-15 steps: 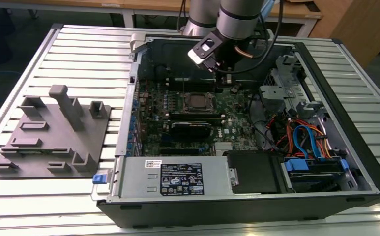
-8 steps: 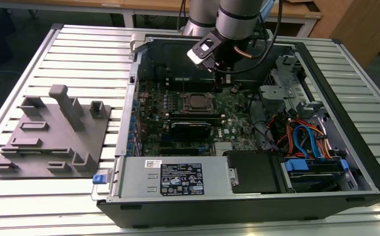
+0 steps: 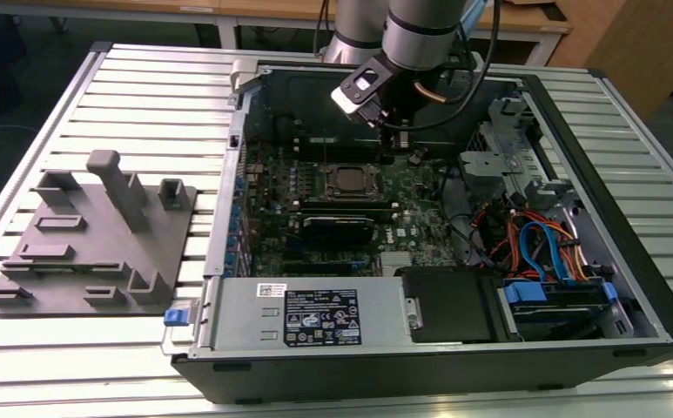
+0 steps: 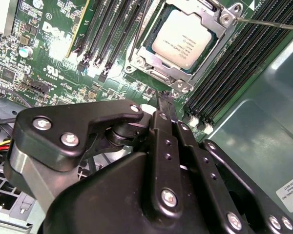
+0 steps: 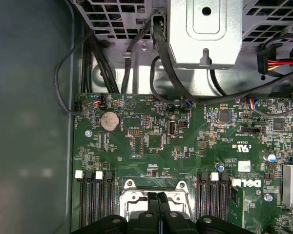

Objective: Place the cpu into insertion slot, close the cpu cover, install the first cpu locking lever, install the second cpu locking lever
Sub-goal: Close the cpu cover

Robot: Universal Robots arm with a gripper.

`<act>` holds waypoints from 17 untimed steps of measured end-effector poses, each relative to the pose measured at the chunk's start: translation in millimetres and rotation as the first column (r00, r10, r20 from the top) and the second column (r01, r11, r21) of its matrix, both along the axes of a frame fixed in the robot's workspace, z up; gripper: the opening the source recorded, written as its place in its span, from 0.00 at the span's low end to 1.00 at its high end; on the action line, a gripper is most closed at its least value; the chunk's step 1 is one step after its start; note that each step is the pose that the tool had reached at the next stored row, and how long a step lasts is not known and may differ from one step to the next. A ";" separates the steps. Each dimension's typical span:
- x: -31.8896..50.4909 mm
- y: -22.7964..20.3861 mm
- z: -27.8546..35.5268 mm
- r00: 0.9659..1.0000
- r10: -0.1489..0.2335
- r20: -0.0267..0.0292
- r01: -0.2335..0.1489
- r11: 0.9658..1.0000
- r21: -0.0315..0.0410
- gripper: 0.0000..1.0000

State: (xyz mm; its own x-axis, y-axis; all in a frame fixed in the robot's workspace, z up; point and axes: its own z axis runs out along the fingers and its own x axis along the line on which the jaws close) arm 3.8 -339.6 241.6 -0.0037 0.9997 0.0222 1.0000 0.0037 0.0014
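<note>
From where I stand I count one arm (image 3: pixel 423 26), one gripper (image 4: pixel 164 103) on it, and two fingers (image 5: pixel 152 202) on that. There is one open case (image 3: pixel 615 218), one slatted table (image 3: pixel 138 87) and one grey tray (image 3: pixel 92 252). Inside the case I make out one green board (image 5: pixel 151 126), one cpu (image 4: pixel 183 38), one cover (image 4: pixel 205 63) and two thin levers (image 4: pixel 271 22). The memory slots (image 4: pixel 110 34) come in two banks, one to each side of the cpu. Add one coin cell (image 5: pixel 109 120), one finned heatsink (image 5: pixel 292 185) and one labelled power supply (image 3: pixel 312 318).
</note>
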 end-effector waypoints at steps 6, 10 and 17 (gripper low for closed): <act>-6.3 0.0 -2.5 1.000 0.000 0.000 0.000 1.000 0.000 0.10; -19.5 0.3 -6.2 1.000 0.001 0.000 -0.001 1.000 0.000 0.10; -33.4 0.3 -11.1 1.000 0.001 0.000 -0.001 1.000 0.000 0.10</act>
State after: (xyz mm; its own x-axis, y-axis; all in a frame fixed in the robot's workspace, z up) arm -29.6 -339.3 230.6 -0.0043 0.9997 0.0221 1.0000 0.0043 0.0015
